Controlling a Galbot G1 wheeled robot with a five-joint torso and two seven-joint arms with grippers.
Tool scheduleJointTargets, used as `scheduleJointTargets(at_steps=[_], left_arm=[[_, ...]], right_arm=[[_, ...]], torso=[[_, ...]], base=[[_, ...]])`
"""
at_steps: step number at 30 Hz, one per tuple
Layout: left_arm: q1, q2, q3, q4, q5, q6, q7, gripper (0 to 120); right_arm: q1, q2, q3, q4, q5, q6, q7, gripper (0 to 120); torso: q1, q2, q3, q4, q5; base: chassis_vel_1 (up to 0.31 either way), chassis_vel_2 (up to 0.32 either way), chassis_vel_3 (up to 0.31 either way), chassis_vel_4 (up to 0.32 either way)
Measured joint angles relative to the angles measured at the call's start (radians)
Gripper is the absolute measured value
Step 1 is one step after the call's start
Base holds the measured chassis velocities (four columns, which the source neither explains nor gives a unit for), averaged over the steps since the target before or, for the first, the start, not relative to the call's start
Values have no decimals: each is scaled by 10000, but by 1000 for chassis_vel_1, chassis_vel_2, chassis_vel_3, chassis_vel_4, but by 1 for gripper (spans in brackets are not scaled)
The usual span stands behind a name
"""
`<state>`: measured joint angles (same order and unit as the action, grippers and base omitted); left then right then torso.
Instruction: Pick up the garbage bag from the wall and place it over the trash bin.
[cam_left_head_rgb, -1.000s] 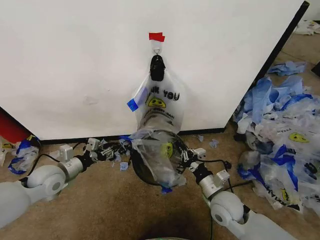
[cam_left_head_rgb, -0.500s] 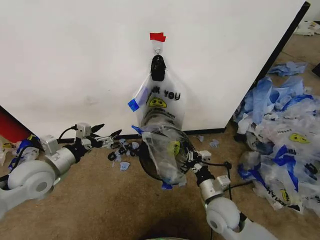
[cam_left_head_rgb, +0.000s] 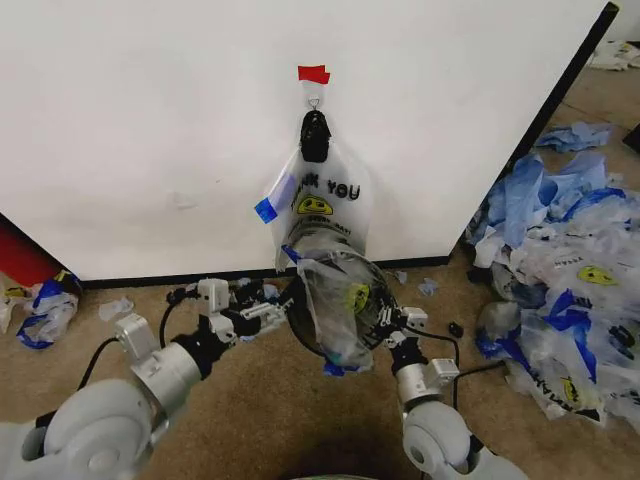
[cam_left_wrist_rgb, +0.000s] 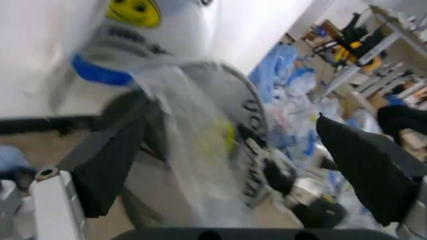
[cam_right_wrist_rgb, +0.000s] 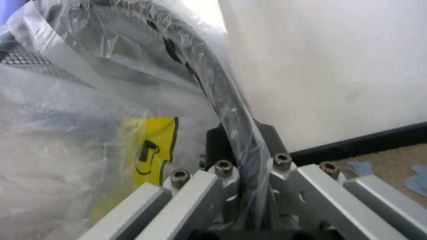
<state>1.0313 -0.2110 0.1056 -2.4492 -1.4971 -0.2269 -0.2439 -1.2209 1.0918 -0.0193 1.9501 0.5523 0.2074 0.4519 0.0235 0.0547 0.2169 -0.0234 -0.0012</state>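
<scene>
there, thin crinkly garbage bag (cam_left_head_rgb: 335, 305) over round wire-mesh trash bin (cam_left_head_rgb: 312, 325) w/ right gripper (cam_left_head_rgb: 385, 322) on rim

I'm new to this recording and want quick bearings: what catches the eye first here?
A translucent bag is draped over the black wire-mesh trash bin at the foot of the white wall, flanked by the left gripper and the right gripper, whose fingers pinch the bin's rim. Above, a "THANK YOU" smiley garbage bag hangs from a hook under red tape. A heap of blue-and-white bags sprawls on the robot's right.
</scene>
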Motion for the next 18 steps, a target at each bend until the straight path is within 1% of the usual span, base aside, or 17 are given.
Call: scheduleJointTargets(at_steps=[3, 5, 9, 11, 14, 18], left_arm=[[-81, -81, 92, -5, -64, 67, 2, 100], [-505, -240, 673, 156, -33, 191, 2, 100], [-673, -418, 1188, 621, 225, 159, 100, 100], [-693, -471, 1276, 711, 280, 148, 110, 100], [-775, -729, 1668, 1046, 541, 114, 111, 100], [-788, -788, 1741, 1214, 634, 93, 111, 100]], right_arm=[[29, 1, -30, -2, 19, 2, -44, 0], [93, -13, -105, 34, 93, 6, -151, 0], [197, -30, -144, 88, 169, 24, -254, 0], [215, -29, -158, 88, 174, 24, -257, 0], [281, -2, -277, 83, 176, 24, -287, 0], [340, 34, -428, 53, 160, 24, -332, 0]], torso=[[0, 0, 0, 0, -1], [0, 0, 1, -4, 0], [0, 0, 1, -1, -1], [0, 0, 1, -2, -2], [0, -1, 1, -3, -2], [0, -2, 1, -1, -1]], base=[[0, 0, 0, 0], [0, 0, 0, 0], [0, 0, 0, 0], [0, 0, 0, 0], [0, 0, 0, 0], [0, 0, 0, 0]])
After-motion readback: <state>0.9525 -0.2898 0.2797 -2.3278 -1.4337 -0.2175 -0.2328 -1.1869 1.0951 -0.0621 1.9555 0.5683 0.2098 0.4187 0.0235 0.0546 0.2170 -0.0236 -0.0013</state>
